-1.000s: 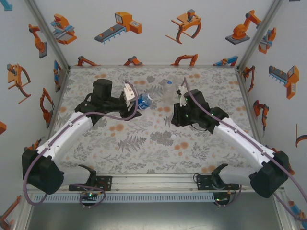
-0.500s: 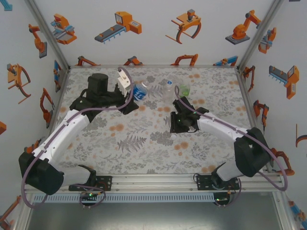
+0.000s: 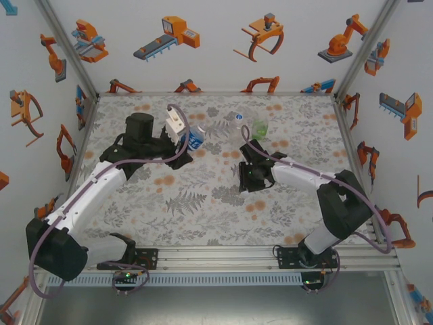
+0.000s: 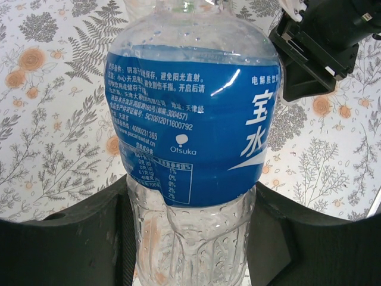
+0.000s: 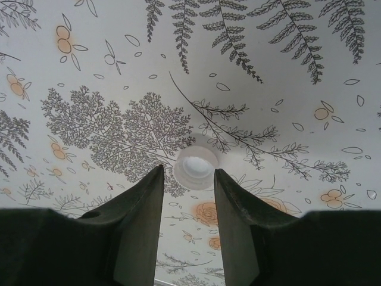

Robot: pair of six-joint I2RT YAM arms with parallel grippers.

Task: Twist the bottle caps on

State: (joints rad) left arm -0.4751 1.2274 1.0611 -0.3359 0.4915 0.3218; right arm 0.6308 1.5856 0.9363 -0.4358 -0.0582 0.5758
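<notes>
My left gripper (image 3: 184, 139) (image 4: 190, 199) is shut on the lower body of the clear bottle with the blue label (image 3: 195, 137) (image 4: 190, 113), held over the far left-centre of the table. The plain clear bottle (image 3: 235, 120) and the green-tinted bottle (image 3: 260, 127) stand at the back centre. My right gripper (image 3: 246, 187) (image 5: 188, 170) points down at the table with its jaws open. A small white bottle cap (image 5: 196, 165) lies flat on the mat just beyond the fingertips (image 5: 156, 176), lined up with the gap and touching neither.
The table has a floral mat (image 3: 203, 210), walled at the back and both sides. The right arm's black wrist (image 4: 318, 50) shows just right of the held bottle. Bare mat lies in front of both grippers towards the near edge.
My right arm has pulled back from the standing bottles and dropped towards the mat over the cap, its jaws spreading a little. My left arm has shifted the blue-label bottle slightly left and back.
</notes>
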